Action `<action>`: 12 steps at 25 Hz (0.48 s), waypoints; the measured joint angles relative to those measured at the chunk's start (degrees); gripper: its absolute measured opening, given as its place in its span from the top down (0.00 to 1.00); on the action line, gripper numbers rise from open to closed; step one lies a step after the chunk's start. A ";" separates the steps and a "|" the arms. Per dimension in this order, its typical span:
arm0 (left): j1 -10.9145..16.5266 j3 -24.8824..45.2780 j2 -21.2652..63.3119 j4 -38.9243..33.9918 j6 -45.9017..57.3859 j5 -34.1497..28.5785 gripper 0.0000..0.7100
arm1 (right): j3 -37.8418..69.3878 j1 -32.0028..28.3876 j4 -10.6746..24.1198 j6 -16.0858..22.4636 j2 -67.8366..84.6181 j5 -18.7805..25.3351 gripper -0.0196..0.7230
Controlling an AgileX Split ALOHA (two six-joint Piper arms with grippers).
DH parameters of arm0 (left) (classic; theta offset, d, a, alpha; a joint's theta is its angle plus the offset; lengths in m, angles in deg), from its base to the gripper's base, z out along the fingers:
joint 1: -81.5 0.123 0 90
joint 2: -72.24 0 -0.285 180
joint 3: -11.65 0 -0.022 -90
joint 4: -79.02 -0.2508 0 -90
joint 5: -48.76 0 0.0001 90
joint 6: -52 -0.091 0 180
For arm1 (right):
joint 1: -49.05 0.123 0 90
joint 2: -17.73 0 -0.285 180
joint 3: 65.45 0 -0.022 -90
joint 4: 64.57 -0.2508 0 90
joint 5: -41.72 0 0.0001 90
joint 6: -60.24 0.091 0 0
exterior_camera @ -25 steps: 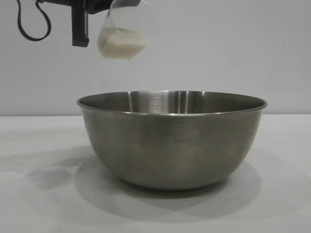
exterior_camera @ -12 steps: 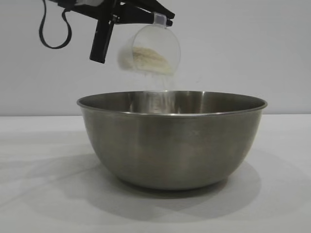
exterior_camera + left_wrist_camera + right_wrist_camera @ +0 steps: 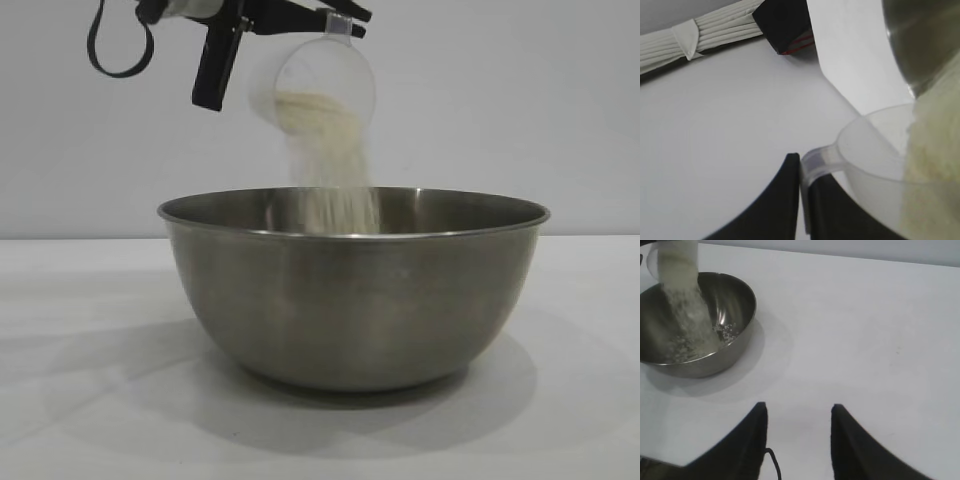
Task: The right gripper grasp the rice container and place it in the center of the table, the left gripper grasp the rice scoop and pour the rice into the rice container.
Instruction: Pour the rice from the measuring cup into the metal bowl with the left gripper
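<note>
The rice container (image 3: 354, 290), a large steel bowl, stands on the white table (image 3: 80, 400). Above its left half my left gripper (image 3: 335, 20) is shut on the handle of the rice scoop (image 3: 312, 90), a clear plastic cup tipped mouth down. Rice (image 3: 335, 170) streams from it into the bowl. In the left wrist view the black fingers (image 3: 785, 200) pinch the scoop handle (image 3: 817, 160), with the cup (image 3: 880, 150) and rice (image 3: 935, 150) beyond. The right wrist view shows the bowl (image 3: 725, 350) taking the rice (image 3: 687, 325), and my right gripper (image 3: 797, 412) open and empty over the bare table, well away from the bowl.
A plain white wall stands behind the table in the exterior view. The left wrist view shows a dark box (image 3: 785, 25) with red lines and a folded white cloth band (image 3: 700, 35) far off. A loop of black cable (image 3: 115, 50) hangs from the left arm.
The left gripper has tipped the scoop further. One second ago the rice lay inside the cup; half a second ago a thin trickle fell; now a thick stream pours into the bowl.
</note>
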 joint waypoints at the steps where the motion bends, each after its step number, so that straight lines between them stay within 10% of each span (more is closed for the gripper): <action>1: 0.00 0.00 0.43 -0.21 -0.71 0.00 1.00 | 0.00 0.00 0.00 0.00 0.00 0.00 0.63; 12: 0.00 0.00 2.79 -1.36 -3.61 -1.25 1.00 | 0.00 0.00 0.00 0.00 0.00 0.00 0.63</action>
